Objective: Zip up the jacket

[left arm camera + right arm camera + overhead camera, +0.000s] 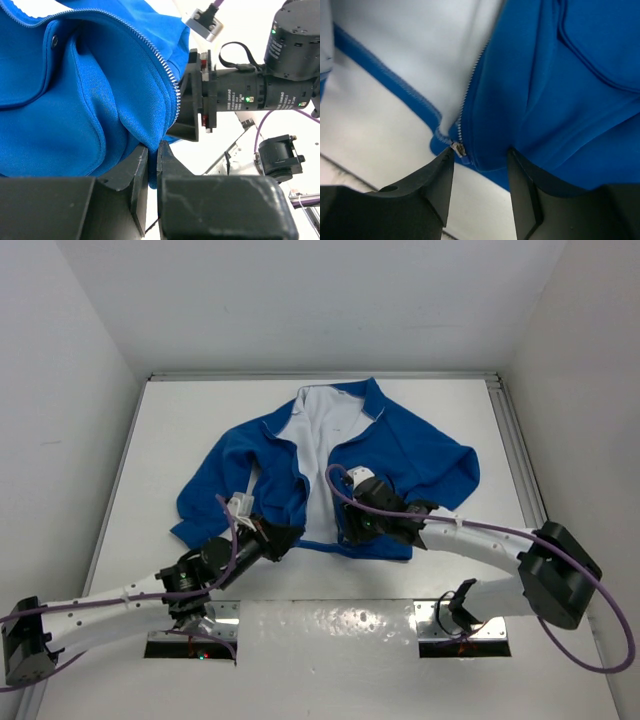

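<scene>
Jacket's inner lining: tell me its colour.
White fabric lining of the blue jacket; best in top external view.

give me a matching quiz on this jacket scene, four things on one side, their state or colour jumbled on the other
Column one:
1. left hand
2. right hand
3. lining
4. zipper teeth

Column two:
a. white, exposed between the two fronts
b. fingers apart, over the hem beside the zipper's lower end
c. silvery, not joined
d. pinched shut on the hem of the jacket

Pairs: 1-d, 2-b, 3-a, 4-c
</scene>
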Motion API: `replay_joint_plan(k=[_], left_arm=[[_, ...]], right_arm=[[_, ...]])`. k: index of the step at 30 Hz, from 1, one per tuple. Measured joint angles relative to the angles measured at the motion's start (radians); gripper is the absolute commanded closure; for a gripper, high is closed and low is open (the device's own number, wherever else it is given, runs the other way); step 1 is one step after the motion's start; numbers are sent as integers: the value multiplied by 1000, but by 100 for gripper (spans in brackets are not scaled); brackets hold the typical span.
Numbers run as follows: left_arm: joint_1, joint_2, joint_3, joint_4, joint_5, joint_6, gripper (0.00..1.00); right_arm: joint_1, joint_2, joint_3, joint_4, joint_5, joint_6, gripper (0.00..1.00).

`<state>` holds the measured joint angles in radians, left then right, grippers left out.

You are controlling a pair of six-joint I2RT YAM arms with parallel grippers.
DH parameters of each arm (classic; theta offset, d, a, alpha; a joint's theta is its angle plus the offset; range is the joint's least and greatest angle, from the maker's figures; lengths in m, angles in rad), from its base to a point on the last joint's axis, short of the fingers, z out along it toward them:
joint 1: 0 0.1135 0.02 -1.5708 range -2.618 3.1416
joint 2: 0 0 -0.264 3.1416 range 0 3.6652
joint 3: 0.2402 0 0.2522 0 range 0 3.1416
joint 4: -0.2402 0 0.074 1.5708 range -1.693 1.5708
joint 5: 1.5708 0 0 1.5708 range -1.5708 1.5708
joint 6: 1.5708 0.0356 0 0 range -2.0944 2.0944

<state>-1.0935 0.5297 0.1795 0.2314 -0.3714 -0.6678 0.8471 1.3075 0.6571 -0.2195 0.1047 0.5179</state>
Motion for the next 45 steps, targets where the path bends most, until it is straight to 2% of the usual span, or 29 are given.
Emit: replay_joint_plan(k=[6, 7, 9, 13, 21, 27, 34, 40, 45], left_arm=[[0, 20, -3, 11, 9, -3, 100], [0, 18, -4, 11, 9, -3, 100], [0, 15, -4, 11, 9, -3, 100], [0, 13, -6, 12, 8, -5, 100], [0, 13, -5, 9, 1, -2, 100], [0, 1, 40, -55, -59, 30, 100], [0, -41, 80, -107, -124, 61, 100], [0, -51, 82, -129, -146, 64, 100], [0, -55, 77, -125, -142, 53, 100]], right_arm=[[0, 71, 3, 8, 44, 2, 58], [0, 81, 3, 11, 50, 3, 68], [0, 95, 3, 17, 56, 6, 80], [0, 93, -3, 33, 68, 22, 100], [0, -3, -8, 26, 39, 46, 100], [2, -42, 78, -19, -217, 110, 100], [85, 117, 84, 61, -436, 230, 100], [166, 235, 23, 150, -480, 304, 100], [161, 266, -97, 235, -381, 380, 100]])
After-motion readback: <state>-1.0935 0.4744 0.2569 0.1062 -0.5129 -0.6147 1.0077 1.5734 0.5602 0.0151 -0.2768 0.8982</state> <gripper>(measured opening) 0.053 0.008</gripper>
